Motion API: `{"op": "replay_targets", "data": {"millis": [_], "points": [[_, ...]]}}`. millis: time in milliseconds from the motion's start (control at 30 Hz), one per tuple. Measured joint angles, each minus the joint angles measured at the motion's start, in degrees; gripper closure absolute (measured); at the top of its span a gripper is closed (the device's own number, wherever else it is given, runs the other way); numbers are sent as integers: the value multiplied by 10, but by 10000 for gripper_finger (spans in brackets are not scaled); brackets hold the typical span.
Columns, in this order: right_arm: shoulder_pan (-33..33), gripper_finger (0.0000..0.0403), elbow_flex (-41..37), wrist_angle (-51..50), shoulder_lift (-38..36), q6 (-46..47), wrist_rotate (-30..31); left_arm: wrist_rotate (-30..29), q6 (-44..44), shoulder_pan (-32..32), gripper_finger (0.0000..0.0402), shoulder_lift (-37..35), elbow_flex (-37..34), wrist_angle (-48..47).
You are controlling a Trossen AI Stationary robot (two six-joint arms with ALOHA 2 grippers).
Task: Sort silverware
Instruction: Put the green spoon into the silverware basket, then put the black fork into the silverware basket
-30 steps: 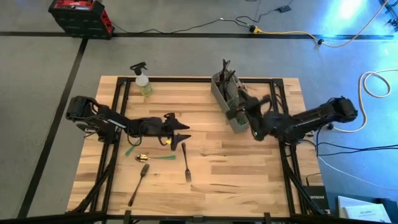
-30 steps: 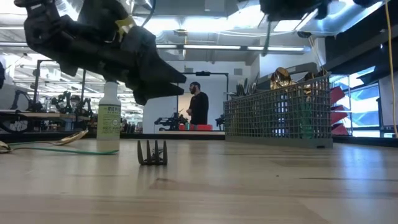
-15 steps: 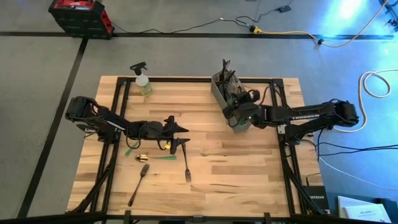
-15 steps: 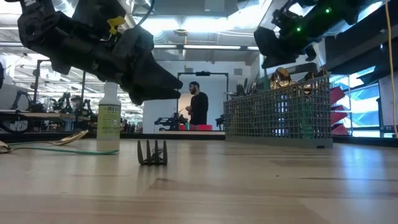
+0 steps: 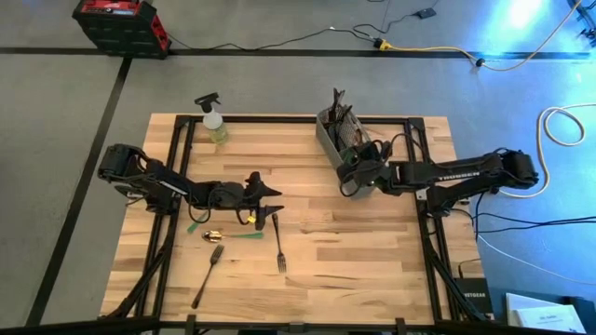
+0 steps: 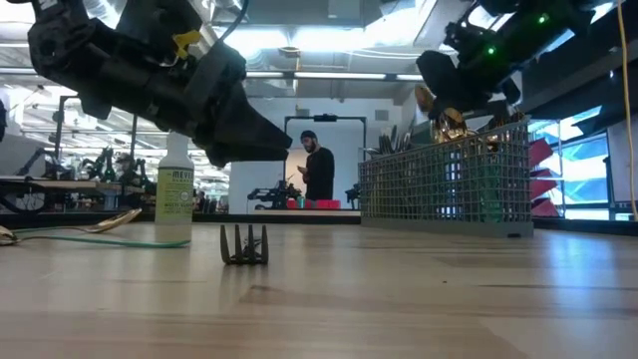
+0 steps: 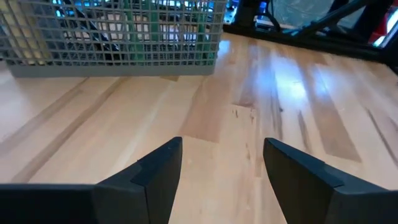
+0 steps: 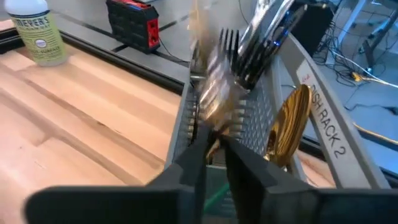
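1. We see two dark, matte jointed arms.
2. White lettering marks the right arm (image 5: 456,173).
3. Yellow tag on left arm (image 6: 185,40); green lights on right.
4. Fingers (image 7: 152,180) are black, wedge-shaped.

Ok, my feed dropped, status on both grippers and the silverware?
Left gripper open, empty, above black fork. Right gripper over caddy, dropping gold piece. Four pieces left on table. Nothing blocking.

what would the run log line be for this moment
left gripper: open, empty, above table near black fork | right gripper: over mesh caddy, releasing gold piece | loose on table: four utensils
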Motion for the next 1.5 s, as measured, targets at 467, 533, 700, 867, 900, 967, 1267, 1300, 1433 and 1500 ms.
{"op": "replay_targets", "data": {"millis": [467, 533, 700, 867, 900, 967, 1267, 1300, 1433, 1500], "points": [[137, 151, 94, 5, -68, -109, -1, 40, 367, -94, 190, 1, 156, -258], [163, 143, 106, -7, -71, -102, -26, 31, 391, -101, 190, 1, 213, -364], [230, 137, 112, -54, -71, -33, -97, 30, 434, -104, 190, 1, 314, -551], [309, 137, 92, -108, -68, 69, -107, 79, 486, -105, 190, 21, 336, -604], [326, 137, 86, -108, -68, 82, -104, 84, 502, -106, 190, 30, 336, -606], [364, 137, 71, -109, -68, 108, -92, 84, 542, -108, 190, 57, 336, -612], [465, 137, 35, -113, -39, 188, -45, 81, 634, -113, 190, 164, 348, -608], [469, 137, 35, -115, -35, 192, -37, 87, 637, -113, 192, 170, 353, -604], [472, 137, 35, -116, -22, 199, -27, 110, 644, -108, 229, 197, 373, -612], [472, 137, 35, -115, -17, 199, -26, 112, 649, -103, 266, 205, 387, -628]]}}
